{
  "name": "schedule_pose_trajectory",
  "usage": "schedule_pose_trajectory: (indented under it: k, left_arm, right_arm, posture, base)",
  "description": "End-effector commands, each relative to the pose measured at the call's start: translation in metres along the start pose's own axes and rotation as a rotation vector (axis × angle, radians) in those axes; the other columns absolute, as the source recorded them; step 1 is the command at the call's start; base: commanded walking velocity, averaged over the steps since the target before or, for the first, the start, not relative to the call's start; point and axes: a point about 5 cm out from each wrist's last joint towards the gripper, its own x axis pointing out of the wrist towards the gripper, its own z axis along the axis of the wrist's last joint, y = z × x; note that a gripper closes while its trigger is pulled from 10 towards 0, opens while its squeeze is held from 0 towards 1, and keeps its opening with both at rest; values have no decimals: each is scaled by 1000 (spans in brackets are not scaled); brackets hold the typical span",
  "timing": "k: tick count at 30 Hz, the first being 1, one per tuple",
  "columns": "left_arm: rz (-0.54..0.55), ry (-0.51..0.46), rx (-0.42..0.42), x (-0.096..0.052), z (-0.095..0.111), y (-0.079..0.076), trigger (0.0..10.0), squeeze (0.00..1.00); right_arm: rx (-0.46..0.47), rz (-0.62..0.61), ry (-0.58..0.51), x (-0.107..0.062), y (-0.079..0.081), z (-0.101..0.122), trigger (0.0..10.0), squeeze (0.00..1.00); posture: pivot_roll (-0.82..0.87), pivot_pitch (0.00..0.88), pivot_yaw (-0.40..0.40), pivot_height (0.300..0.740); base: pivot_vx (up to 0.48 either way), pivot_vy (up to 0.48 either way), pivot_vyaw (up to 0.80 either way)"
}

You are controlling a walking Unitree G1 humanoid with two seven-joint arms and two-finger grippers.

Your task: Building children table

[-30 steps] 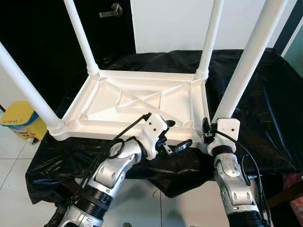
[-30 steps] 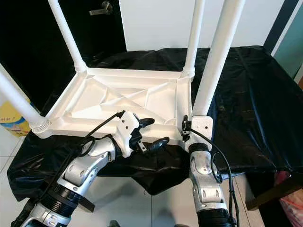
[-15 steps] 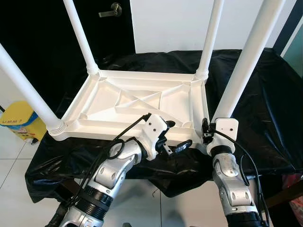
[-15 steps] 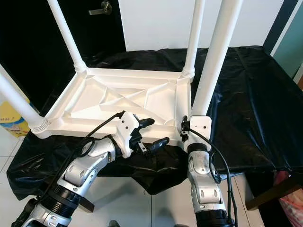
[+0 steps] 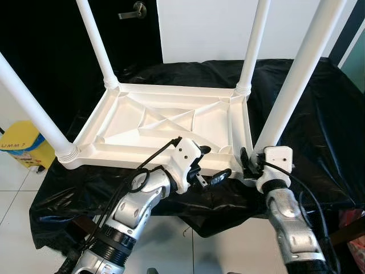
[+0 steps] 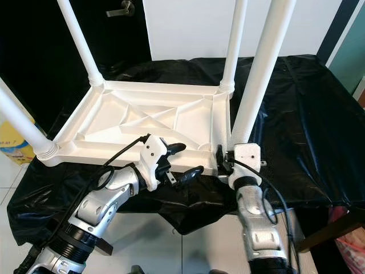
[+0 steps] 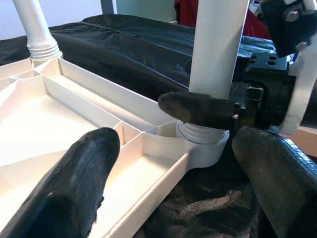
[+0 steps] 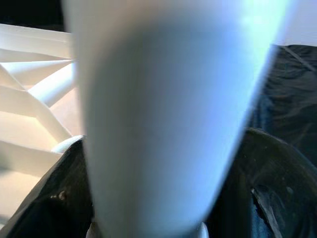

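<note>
A white plastic children's table (image 5: 165, 123) lies upside down on a black-covered surface (image 5: 322, 131), its legs pointing up. My right gripper (image 5: 251, 162) is open around the near right leg (image 5: 296, 74) just above its threaded base; in the right wrist view the leg (image 8: 168, 114) stands between the two black fingers (image 8: 44, 208). My left gripper (image 5: 214, 164) is open at the table's front rim beside that corner, with nothing held. In the left wrist view its fingers (image 7: 74, 193) frame the leg base (image 7: 200, 141) and a finger of the right gripper.
A yellow bin (image 5: 20, 145) stands on the tiled floor at the left. A dark door with a lever handle (image 5: 132, 10) is behind the far left leg (image 5: 97, 43). Black cloth lies bare to the right of the table.
My right wrist and forearm have swung outward to the right while the gripper stays at the leg base. The left gripper and the table have stayed put.
</note>
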Motion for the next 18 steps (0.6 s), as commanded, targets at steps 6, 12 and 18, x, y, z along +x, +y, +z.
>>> schedule_pose_trajectory:
  k: [6,12,18]
  left_arm:
    - [6,12,5,-3,0,1,10000,0]
    - [-1,16,10,-3,0,2,10000,0]
    - [-11,16,14,-2,2,1,10000,0]
  right_arm:
    - [-3,186,-25,8,-3,8,10000,0]
    - [-29,342,-27,13,-1,11,10000,0]
    - [-45,453,-12,16,1,10,10000,0]
  posture:
    - [-138,29,18,740]
    - [-140,30,25,740]
    - [-133,26,27,740]
  base:
    - [0,0,0]
    - [0,0,0]
    - [0,0,0]
